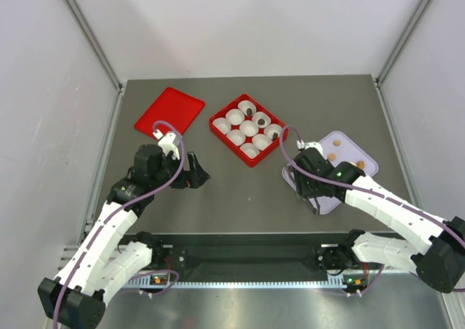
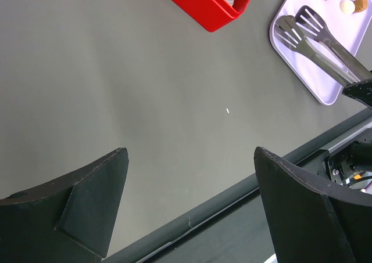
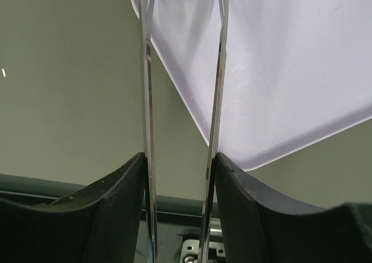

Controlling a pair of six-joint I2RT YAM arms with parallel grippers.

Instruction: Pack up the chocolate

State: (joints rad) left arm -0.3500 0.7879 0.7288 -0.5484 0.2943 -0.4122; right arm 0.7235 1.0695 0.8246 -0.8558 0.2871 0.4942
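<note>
Several tan chocolate pieces [image 1: 333, 153] lie on a lavender tray [image 1: 349, 141]; they also show in the left wrist view [image 2: 347, 6]. A red box [image 1: 218, 128] holds white paper cups, and three of them have a dark chocolate [image 1: 250, 111] inside. My right gripper [image 1: 314, 197] is shut on metal tongs [image 2: 319, 42], whose two arms [image 3: 148, 100] run between its fingers [image 3: 238, 182] out over the tray's near left corner [image 3: 290, 71]. The tong heads are empty. My left gripper [image 1: 197, 176] is open and empty above bare table [image 2: 190, 158], left of the box.
A flat red lid [image 1: 169, 111] lies at the back left. The red box corner [image 2: 215, 10] shows in the left wrist view. The table's front rail [image 2: 232, 202] runs just below both grippers. Grey walls enclose the sides.
</note>
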